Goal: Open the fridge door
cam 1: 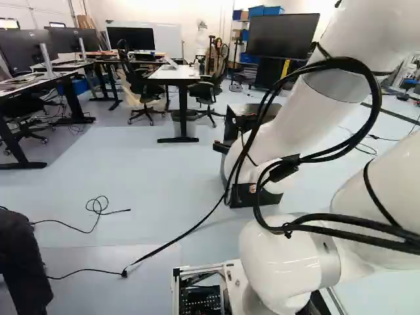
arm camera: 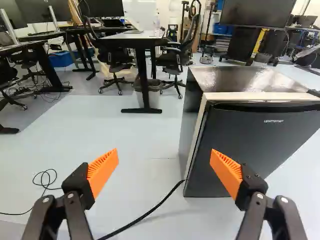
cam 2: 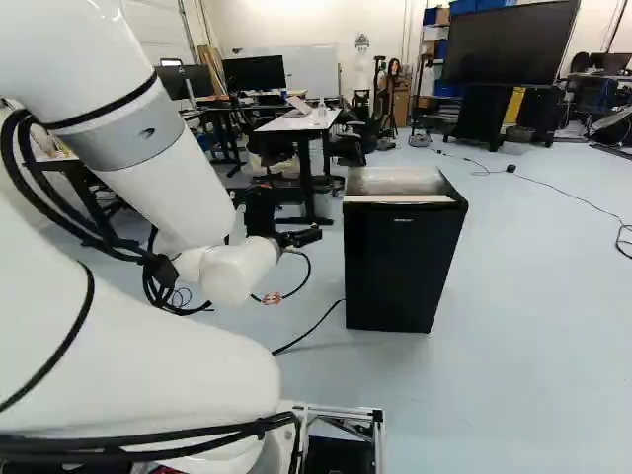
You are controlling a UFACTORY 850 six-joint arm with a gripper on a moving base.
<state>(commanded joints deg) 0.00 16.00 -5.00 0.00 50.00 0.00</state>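
1. Left: the tool [arm camera: 165, 159] gapes wide, empty.
2. Middle: a black cable [arm camera: 150, 213] on the floor [cam 2: 533, 326] could snag if driven over.
3. Right: the mini fridge [arm camera: 240, 80], door [arm camera: 255, 145] closed; a skewed approach could shove it.

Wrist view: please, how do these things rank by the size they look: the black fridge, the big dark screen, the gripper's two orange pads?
1. Fridge
2. Screen
3. Orange pads; both look alike, so unranked.

Black fridge door [cam 2: 395, 267], white arm [cam 2: 173, 197]
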